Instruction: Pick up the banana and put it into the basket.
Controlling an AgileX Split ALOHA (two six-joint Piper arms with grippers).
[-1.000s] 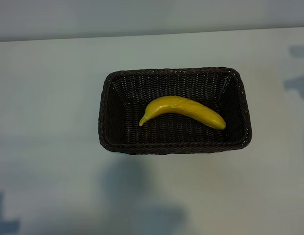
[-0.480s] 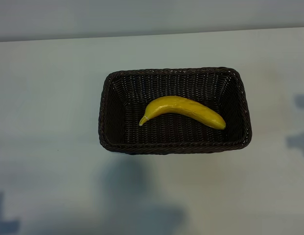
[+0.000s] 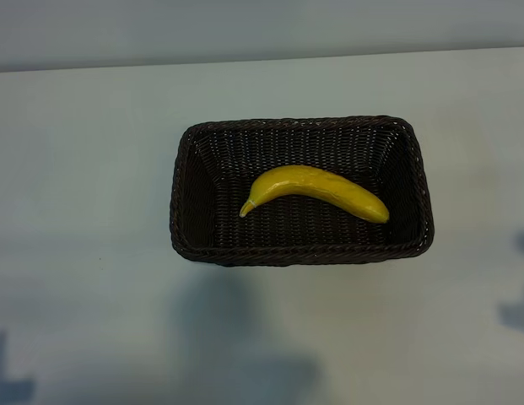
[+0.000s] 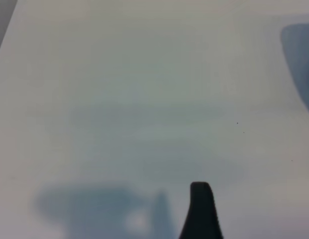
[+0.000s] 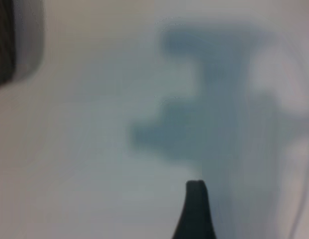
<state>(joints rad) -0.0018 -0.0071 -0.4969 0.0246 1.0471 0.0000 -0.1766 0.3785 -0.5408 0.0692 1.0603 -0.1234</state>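
Right arm shadow slid off; banana (image 3: 316,191) in basket (image 3: 186,202), grippers away.

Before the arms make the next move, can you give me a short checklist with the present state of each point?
1. Banana lies inside the basket: ok.
2. Banana rests flat on the basket floor, not over the rim: ok.
3. Basket stands upright on the table: ok.
4. Neither gripper is over the basket in the exterior view: ok.
5. Nothing held in either gripper: ok; each wrist view shows only one fingertip over bare table.
6. Exact place of each arm: cannot tell.
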